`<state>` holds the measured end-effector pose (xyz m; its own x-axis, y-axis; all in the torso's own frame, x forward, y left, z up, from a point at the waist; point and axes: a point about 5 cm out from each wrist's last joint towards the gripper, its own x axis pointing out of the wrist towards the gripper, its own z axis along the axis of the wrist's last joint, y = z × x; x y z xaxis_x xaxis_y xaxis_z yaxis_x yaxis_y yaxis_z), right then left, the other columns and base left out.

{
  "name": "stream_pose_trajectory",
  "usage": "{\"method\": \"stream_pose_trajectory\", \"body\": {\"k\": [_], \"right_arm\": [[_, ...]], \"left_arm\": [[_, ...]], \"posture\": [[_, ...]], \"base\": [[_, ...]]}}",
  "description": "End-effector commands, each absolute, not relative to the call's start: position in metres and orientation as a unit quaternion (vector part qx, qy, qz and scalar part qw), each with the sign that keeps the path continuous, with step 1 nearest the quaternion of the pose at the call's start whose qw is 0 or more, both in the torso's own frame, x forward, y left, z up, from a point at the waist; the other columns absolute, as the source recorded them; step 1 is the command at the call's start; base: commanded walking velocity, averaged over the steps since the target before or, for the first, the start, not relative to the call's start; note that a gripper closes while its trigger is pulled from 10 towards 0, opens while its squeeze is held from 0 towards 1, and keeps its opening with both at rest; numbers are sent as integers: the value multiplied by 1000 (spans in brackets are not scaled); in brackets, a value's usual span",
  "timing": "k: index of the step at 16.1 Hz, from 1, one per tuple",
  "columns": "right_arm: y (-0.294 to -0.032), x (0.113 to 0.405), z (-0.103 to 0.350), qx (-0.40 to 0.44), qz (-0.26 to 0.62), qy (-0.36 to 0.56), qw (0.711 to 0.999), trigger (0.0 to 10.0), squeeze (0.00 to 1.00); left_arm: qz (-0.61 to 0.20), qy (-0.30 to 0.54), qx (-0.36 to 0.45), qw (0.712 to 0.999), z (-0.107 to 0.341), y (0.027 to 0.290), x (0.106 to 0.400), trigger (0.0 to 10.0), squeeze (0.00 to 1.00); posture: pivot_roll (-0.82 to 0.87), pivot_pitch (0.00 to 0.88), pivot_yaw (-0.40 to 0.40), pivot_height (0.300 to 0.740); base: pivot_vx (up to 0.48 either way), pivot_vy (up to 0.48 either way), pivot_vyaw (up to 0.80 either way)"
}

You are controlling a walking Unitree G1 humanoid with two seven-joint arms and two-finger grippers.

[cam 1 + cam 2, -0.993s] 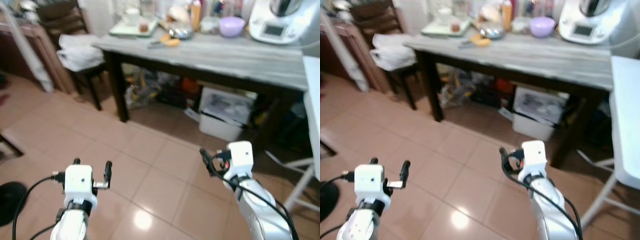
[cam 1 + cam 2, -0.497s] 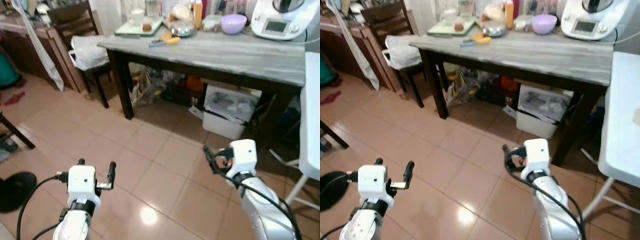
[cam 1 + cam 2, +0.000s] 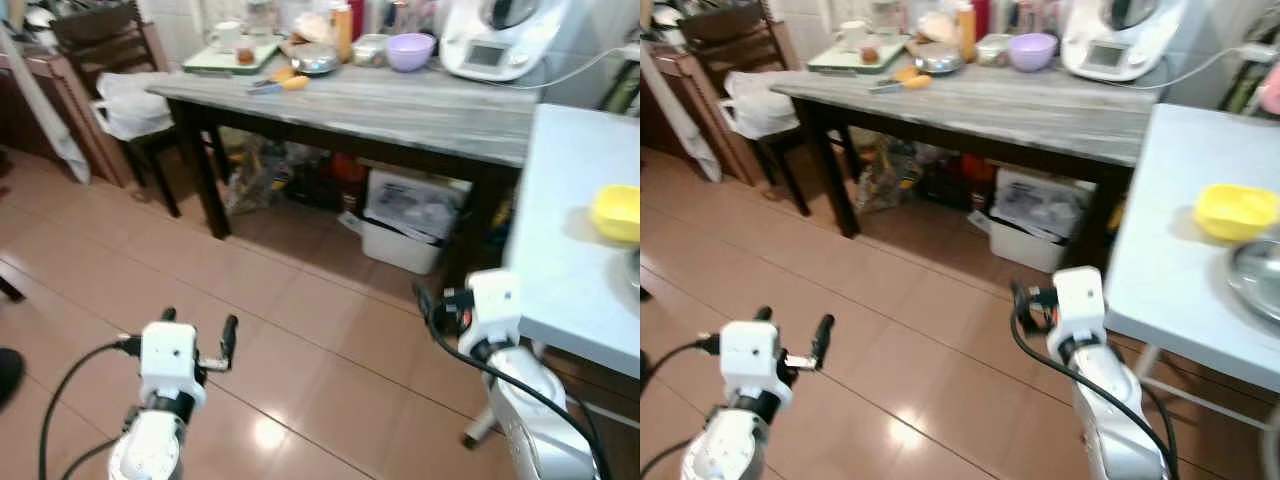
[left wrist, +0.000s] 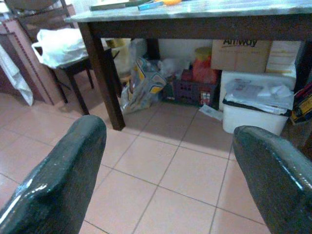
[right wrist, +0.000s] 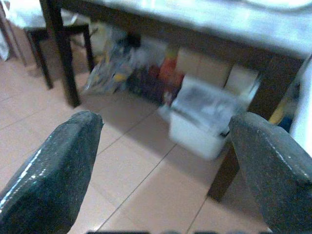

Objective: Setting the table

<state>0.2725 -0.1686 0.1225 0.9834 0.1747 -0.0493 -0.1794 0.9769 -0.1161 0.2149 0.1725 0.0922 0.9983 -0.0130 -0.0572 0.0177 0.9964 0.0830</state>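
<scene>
Camera view swung rightward since earlier, white table (image 3: pixel 1160 250) with yellow bowl (image 3: pixel 1235 211) revealed, left hand (image 4: pixel 161 185) and right hand (image 5: pixel 161 180) held open and empty, "Amway" read on cardboard box (image 4: pixel 241 54).

The silver bowl (image 3: pixel 1258 277) beside the yellow bowl (image 3: pixel 1234 211) is cut off at the picture's edge, and things crowding the far tabletop (image 3: pixel 1040 105) are too small to identify.
</scene>
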Motion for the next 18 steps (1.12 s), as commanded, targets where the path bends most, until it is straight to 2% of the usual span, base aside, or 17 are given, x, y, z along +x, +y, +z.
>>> {"method": "stream_pose_trajectory", "body": {"k": [1,6,18], "right_arm": [[-158,275,150,-77,108,-39,990,10000,0],[-160,264,147,-100,109,-39,988,10000,0],[-158,260,146,-105,114,-34,987,10000,0]], "left_arm": [[11,7,49,999,105,180,217,10000,0],[9,-19,45,999,118,177,222,10000,0],[4,-19,39,999,120,170,226,10000,0]], "posture": [[-125,85,44,740],[-141,88,43,740],[-137,95,42,740]], "base": [[0,-368,0],[0,-364,0],[0,-317,-746]]}}
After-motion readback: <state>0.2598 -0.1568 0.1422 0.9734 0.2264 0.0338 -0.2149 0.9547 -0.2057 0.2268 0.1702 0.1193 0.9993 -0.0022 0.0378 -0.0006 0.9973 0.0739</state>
